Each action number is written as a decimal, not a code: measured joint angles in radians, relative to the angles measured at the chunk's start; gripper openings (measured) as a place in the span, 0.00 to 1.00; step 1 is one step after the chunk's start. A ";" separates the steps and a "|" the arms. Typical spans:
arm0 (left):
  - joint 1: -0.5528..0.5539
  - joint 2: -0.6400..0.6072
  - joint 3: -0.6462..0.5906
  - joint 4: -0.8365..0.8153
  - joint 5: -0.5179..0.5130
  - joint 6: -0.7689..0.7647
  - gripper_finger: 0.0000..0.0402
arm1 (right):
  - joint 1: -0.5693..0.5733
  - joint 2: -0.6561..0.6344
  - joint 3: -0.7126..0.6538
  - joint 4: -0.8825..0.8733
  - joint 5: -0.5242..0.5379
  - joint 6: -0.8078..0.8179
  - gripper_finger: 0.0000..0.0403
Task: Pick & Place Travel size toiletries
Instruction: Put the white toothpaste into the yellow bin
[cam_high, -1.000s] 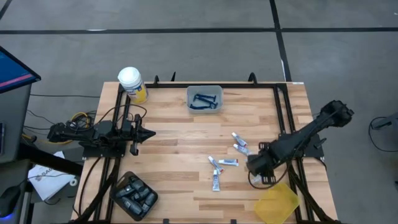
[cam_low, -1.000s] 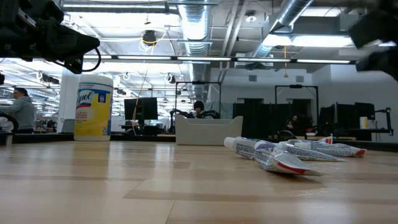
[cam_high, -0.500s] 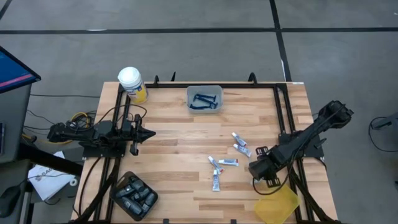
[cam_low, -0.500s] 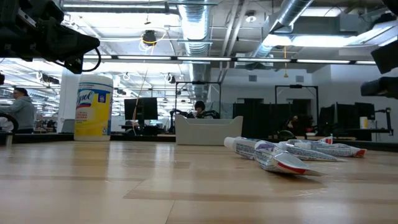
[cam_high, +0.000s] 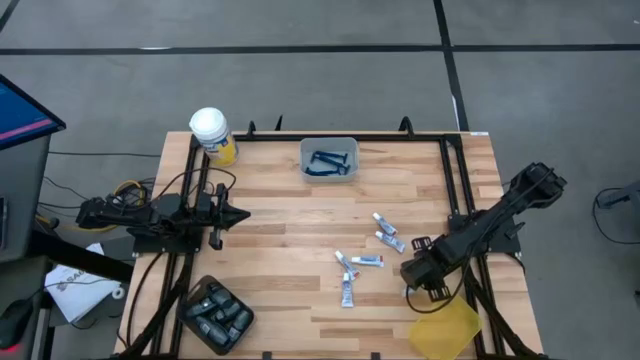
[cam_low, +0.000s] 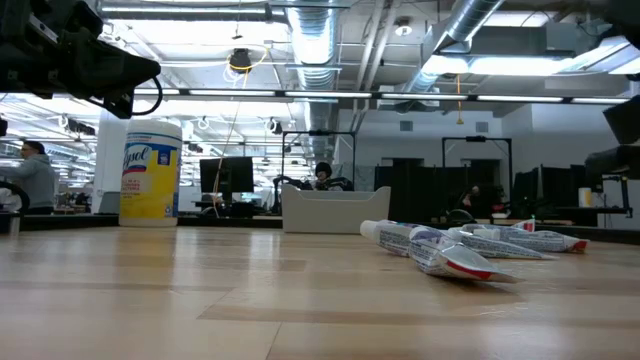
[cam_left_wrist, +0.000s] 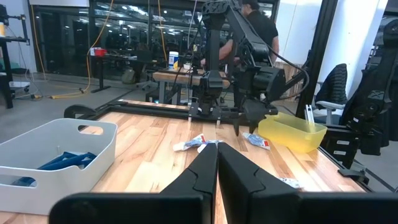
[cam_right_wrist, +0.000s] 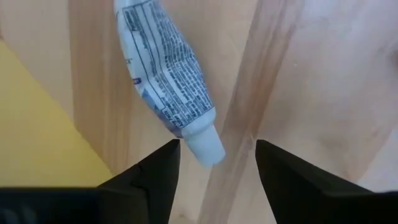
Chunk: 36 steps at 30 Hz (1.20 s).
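Several white squeeze tubes (cam_high: 367, 261) lie flat on the wooden table right of centre, also seen in the low view (cam_low: 440, 252). One more tube (cam_right_wrist: 165, 81) lies beside the yellow bin (cam_high: 445, 335). My right gripper (cam_right_wrist: 217, 165) points down over this tube's cap end (cam_right_wrist: 205, 146). It is open, a finger on either side and clear of it. In the high view the right gripper (cam_high: 422, 277) hides this tube. Blue razors (cam_high: 330, 162) lie in a grey bin. My left gripper (cam_high: 243, 213) waits at the table's left, shut and level.
A grey bin (cam_high: 306, 150) stands at the far middle. A yellow jar with a white lid (cam_high: 213, 135) is at the far left corner. A black tray of dark pods (cam_high: 215, 312) sits at the near left. Bare wood lies between the left arm and the tubes.
My right gripper has come down toward the table, drifting slightly toward the near edge and the yellow bin. It has stayed open. The tubes have not moved.
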 joint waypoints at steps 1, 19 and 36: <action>0.000 0.000 0.000 0.000 0.000 0.000 0.02 | 0.005 0.013 0.000 0.007 -0.003 -0.011 0.50; 0.000 0.000 0.000 0.000 0.000 0.000 0.02 | 0.034 0.104 0.005 0.025 0.029 -0.013 0.17; 0.000 0.000 0.000 0.000 0.000 0.000 0.02 | -0.064 -0.073 0.035 0.011 0.022 0.224 0.18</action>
